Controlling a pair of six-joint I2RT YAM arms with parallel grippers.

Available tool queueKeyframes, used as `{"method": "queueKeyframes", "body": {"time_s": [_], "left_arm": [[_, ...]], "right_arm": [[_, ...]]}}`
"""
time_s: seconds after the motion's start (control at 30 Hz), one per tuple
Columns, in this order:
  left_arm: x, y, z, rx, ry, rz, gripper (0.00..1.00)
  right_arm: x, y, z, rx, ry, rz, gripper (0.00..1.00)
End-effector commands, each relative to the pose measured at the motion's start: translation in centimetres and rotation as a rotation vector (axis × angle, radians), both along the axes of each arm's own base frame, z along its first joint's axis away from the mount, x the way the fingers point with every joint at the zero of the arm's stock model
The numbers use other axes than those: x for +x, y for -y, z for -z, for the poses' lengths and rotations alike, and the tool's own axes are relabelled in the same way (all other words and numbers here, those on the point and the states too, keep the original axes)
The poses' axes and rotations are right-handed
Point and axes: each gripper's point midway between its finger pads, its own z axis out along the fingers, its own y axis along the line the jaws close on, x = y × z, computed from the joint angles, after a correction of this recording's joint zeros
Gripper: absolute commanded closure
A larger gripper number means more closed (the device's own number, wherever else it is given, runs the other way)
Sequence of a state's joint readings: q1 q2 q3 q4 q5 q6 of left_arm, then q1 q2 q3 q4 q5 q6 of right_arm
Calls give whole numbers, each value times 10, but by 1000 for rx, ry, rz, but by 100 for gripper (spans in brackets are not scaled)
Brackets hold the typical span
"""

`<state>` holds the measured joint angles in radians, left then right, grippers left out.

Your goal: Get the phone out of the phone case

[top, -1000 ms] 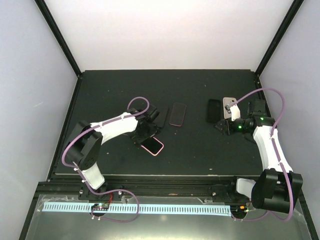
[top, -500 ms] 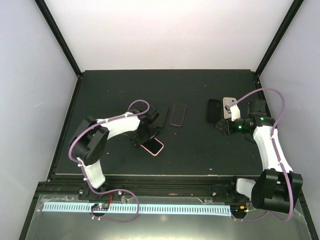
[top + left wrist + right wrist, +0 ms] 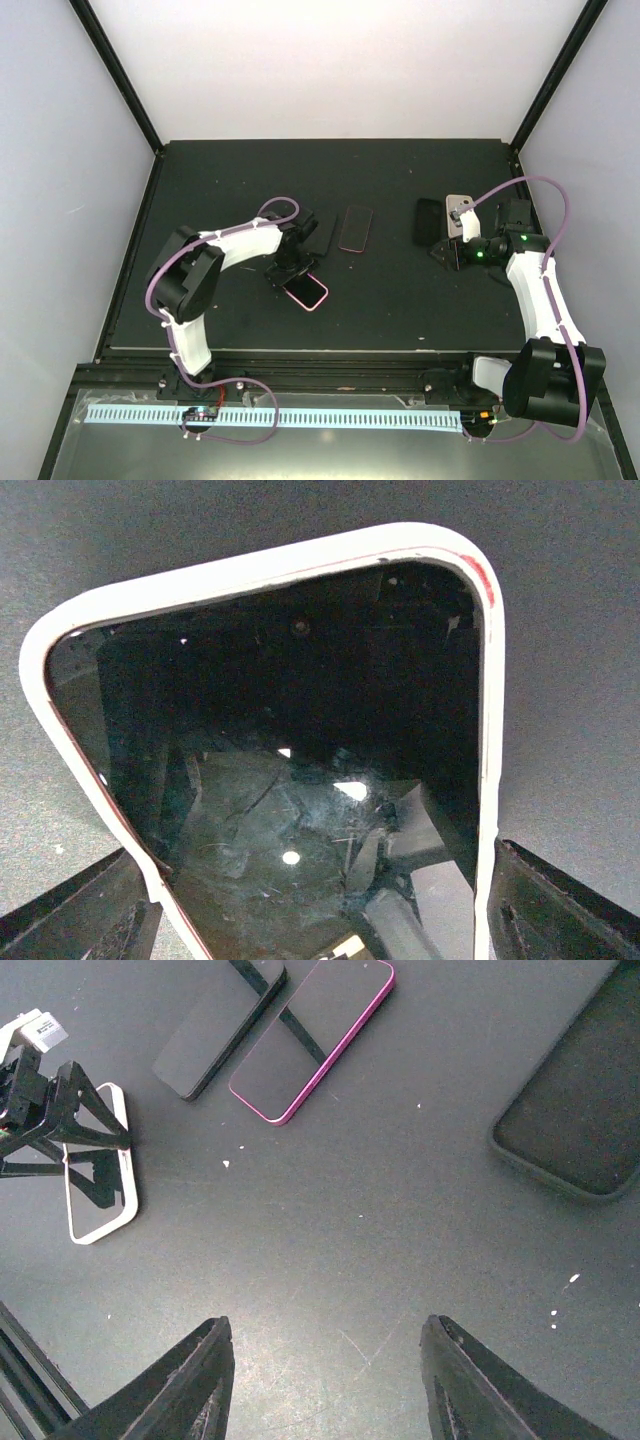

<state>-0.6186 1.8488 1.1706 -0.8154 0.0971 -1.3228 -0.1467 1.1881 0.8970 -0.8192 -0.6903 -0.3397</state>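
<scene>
Work cell, seen from above and behind me. A matte black tabletop (image 3: 400, 300) fills the middle, flecked here and there with small white specks (image 3: 575, 1279). Plain pale panels enclose it: far wall (image 3: 340, 70), left wall (image 3: 60, 200), right wall (image 3: 600, 210), joined by black corner posts (image 3: 115, 75). A black rail (image 3: 330, 365) and a pale slotted strip (image 3: 330, 417) run along the near edge. The light is even and soft.

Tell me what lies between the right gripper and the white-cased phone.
Only bare table, as the top view shows, between the right gripper and the white-cased phone; the pink-edged phone lies farther back, off that line.
</scene>
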Motion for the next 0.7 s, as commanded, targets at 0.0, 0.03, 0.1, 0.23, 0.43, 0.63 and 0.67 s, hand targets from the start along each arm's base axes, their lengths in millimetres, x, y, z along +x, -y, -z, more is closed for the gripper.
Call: {"method": "queueKeyframes", "body": {"time_s": [0.0, 0.03, 0.1, 0.23, 0.43, 0.63, 0.67], "left_arm": [[8, 13, 7, -48, 3, 53, 37], [9, 13, 2, -50, 19, 62, 42], [12, 10, -12, -42, 69, 89, 57], [29, 10, -62, -41, 265, 189, 94], [50, -5, -163, 22, 516, 270, 99], [71, -20, -258, 56, 881, 304, 98], [70, -20, -275, 37, 970, 325, 98]], "right_arm": [[4, -1, -14, 3, 44, -17, 49], [3, -1, -14, 3, 45, -18, 49], [3, -1, -14, 3, 47, -16, 49], [2, -3, -21, 13, 67, -26, 50], [-5, -14, -48, 70, 180, -51, 52], [-12, -47, -101, 275, 274, -145, 54], [-11, -54, -111, 275, 291, -162, 54]]}}
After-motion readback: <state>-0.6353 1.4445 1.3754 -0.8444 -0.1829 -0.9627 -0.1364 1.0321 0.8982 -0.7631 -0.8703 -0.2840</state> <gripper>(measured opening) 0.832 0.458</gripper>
